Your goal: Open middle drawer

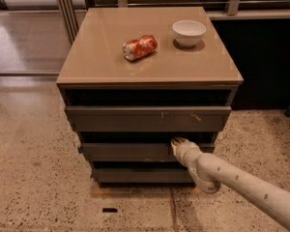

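Observation:
The cabinet has three dark grey-brown drawer fronts stacked under a tan top. The middle drawer (128, 151) has a plain flat front and sits between the widest top front (147, 118), which has white scratch marks, and the narrowest bottom front (140, 175). My gripper (179, 142) is at the upper edge of the middle drawer's front, right of centre, reaching into the dark gap above it. My white arm (241, 185) comes in from the lower right.
A crushed red can (139, 47) lies on its side and a white bowl (189, 33) stands on the tan cabinet top (96, 62). Speckled floor surrounds the cabinet. Dark panels stand at the right and a railing behind.

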